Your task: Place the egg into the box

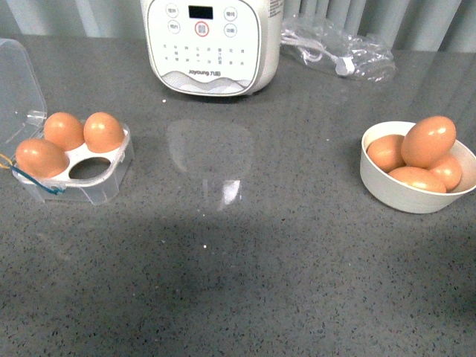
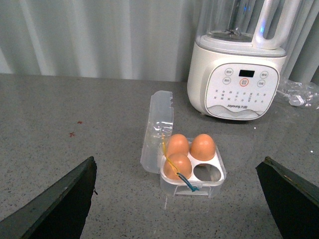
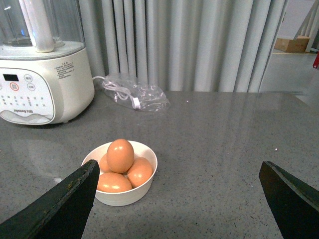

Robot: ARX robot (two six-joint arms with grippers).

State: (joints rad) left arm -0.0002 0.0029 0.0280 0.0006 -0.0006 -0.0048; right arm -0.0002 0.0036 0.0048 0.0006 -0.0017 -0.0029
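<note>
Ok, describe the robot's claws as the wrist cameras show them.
The left claw and right claw look alike: each shows two flat, matte fingers, dark grey to black, wedge-shaped and tapering to a point, with a paler edge. No cables, markings or arm links show; the front view shows neither arm.

soft, diffuse light fills all three views, and the middle of each is sharp. in the front view the grey worktop [image 1: 297, 245] carries a pale reflection of the white appliance [image 1: 212, 44] just before it, with one brighter glint inside (the only real glare), while a broad dim shadow lies along the near edge. the white bowl [image 1: 387, 190] casts only a faint shadow. in the wrist views the left fingers [image 2: 60, 204] and right fingers [image 3: 65, 204] are dark, underlit wedges; the worktop's far right corner shows a pale sheen.
</note>
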